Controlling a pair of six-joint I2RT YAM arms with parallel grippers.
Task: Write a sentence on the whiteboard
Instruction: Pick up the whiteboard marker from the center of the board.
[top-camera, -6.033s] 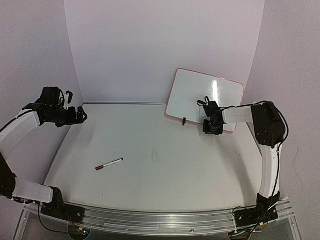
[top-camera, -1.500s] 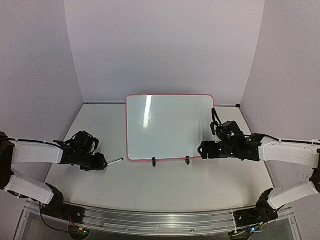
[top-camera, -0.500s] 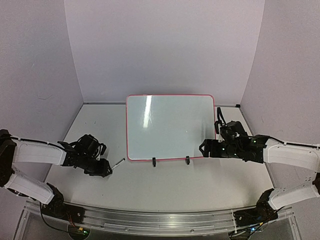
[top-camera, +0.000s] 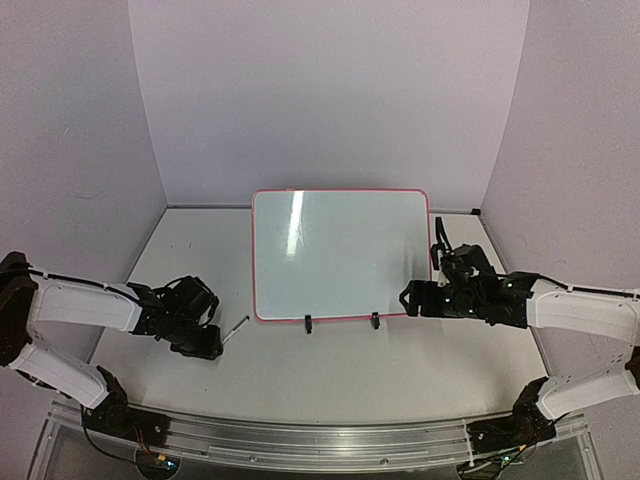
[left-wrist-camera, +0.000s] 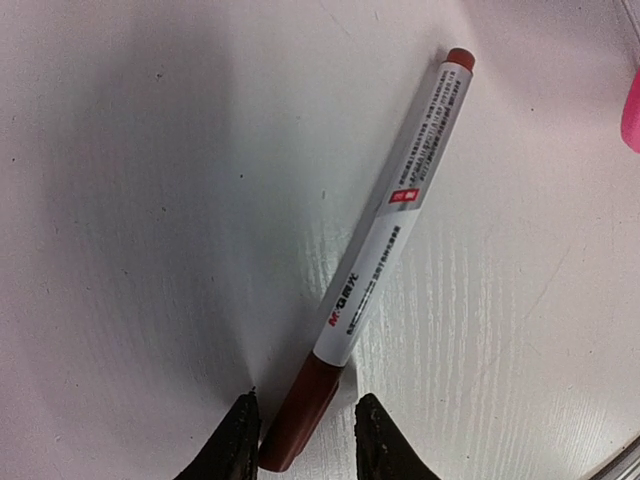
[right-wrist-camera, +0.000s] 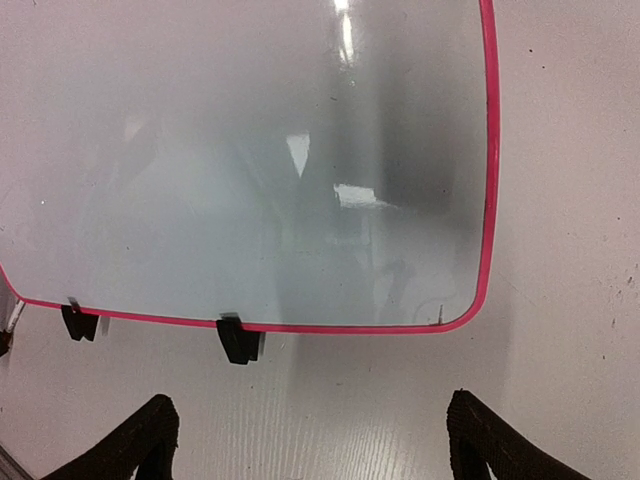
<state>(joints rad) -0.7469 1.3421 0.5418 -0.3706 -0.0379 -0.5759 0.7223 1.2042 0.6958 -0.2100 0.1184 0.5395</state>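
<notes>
1. The whiteboard (top-camera: 340, 255) sat mid-table, face up and blank, with its 2 black clip feet (right-wrist-camera: 238, 340) at the near edge. That suited me, since it put the writing face within reach of both arms. I could not tell whether it lay fully flat or a little raised.
2. The marker (left-wrist-camera: 390, 210) lay on the table (top-camera: 330, 372) just left of the board's near-left corner, cap toward me.
3. The left gripper (left-wrist-camera: 305, 445) was low over that capped end, its jaws released and standing either side of the cap. A sliver of gap showed on 1 side, so I judged nothing was gripped yet. It looked like a pickup grip by the cap.
4. The right gripper (right-wrist-camera: 310, 445) hung by the board's near-right corner with its jaws spread wide and empty. I read that as being ready to steady the frame.
5. The cap was on, so no ink could flow until it came off.
6. The marker's far end lay close to the pink frame, which could snag on a careless lift.
7. Glare streaked the board.
</notes>
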